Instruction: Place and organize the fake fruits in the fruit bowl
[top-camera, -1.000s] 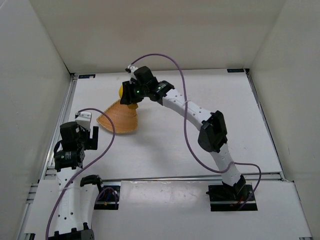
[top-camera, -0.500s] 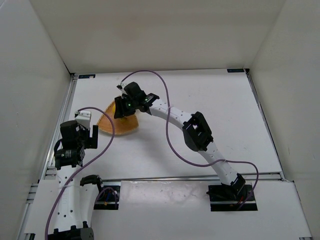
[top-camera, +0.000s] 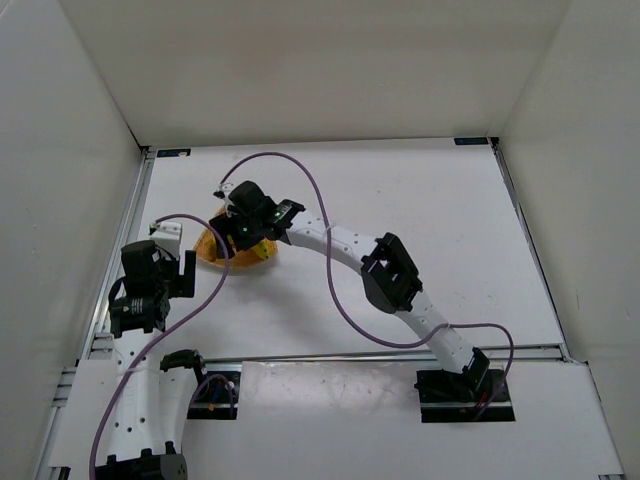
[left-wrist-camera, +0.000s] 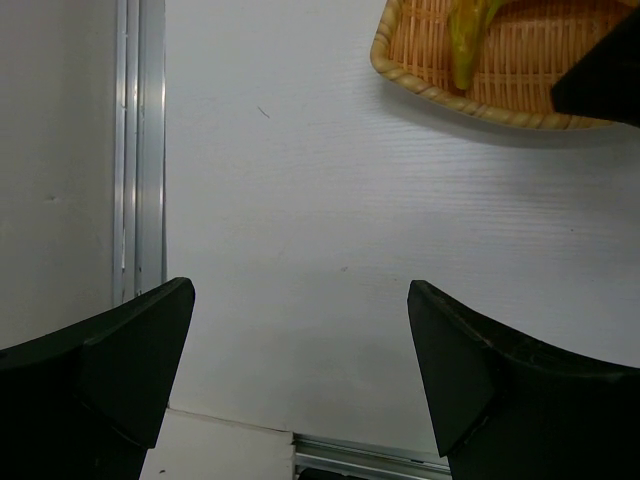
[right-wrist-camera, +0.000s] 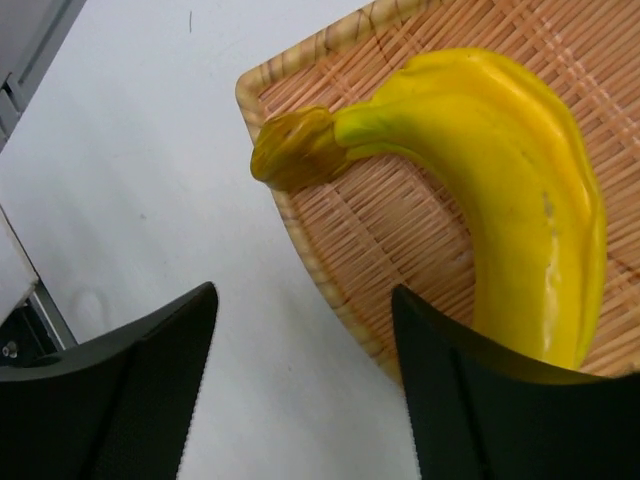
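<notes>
The yellow banana (right-wrist-camera: 500, 170) lies curved inside the woven wicker fruit bowl (right-wrist-camera: 320, 265), its dark stem end near the bowl's corner. My right gripper (right-wrist-camera: 303, 292) hovers open just above the bowl's rim, holding nothing; its right finger (right-wrist-camera: 470, 400) hides the banana's lower end. From above, the right gripper (top-camera: 238, 232) covers most of the bowl (top-camera: 208, 247), and a bit of the banana (top-camera: 262, 250) shows. My left gripper (left-wrist-camera: 300, 288) is open and empty over bare table, near the left rail. The bowl (left-wrist-camera: 520, 95) and banana tip (left-wrist-camera: 465, 40) lie ahead of it.
A metal rail (left-wrist-camera: 140, 150) runs along the table's left edge next to the left gripper. White walls enclose the table on three sides. The right arm's purple cable (top-camera: 290, 165) loops above the bowl.
The right gripper has moved down and left from behind the bowl to over it. It has opened and let go of the banana, which now lies in the bowl. The left arm has not moved.
</notes>
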